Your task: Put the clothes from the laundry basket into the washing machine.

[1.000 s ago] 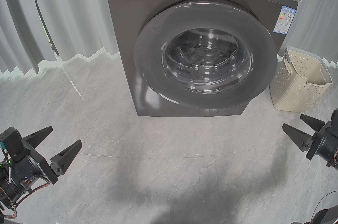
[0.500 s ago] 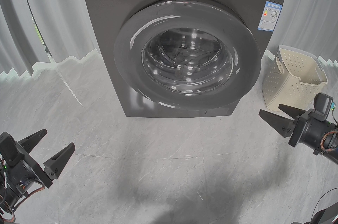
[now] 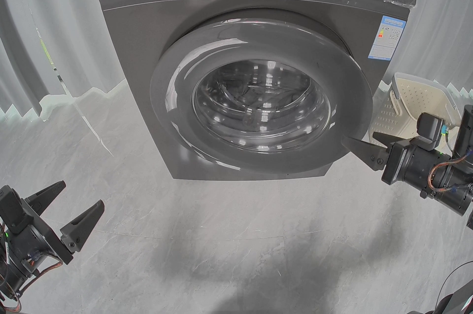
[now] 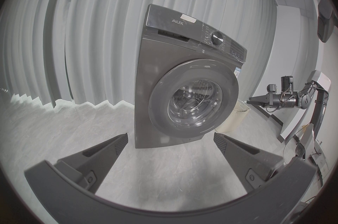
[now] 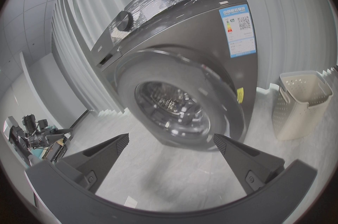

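Head view: the right gripper (image 3: 362,142), jaws wide and empty, hangs at the rim of the closed door (image 3: 261,103); the laundry basket (image 3: 419,103) stands near, at its 1 o'clock. The left gripper (image 3: 81,195), equally wide, hangs between 8 and 9 o'clock, well apart. Left wrist view: the washing machine (image 4: 186,87) lies ahead. Right wrist view: the basket stands upright beside the machine; no clothes can be made out.

The left gripper (image 3: 83,194) and right gripper (image 3: 359,137) are matte black. Each has two wedge-shaped fingers (image 5: 246,161) with ribbed inner tips and a screw (image 5: 250,178) near each base. The black cylindrical wrists (image 3: 411,164) are looped with orange-brown cables (image 3: 443,169). A boxy black camera (image 3: 429,128) tops the right wrist. Farther back, the arm (image 4: 318,80) seems white-shelled.
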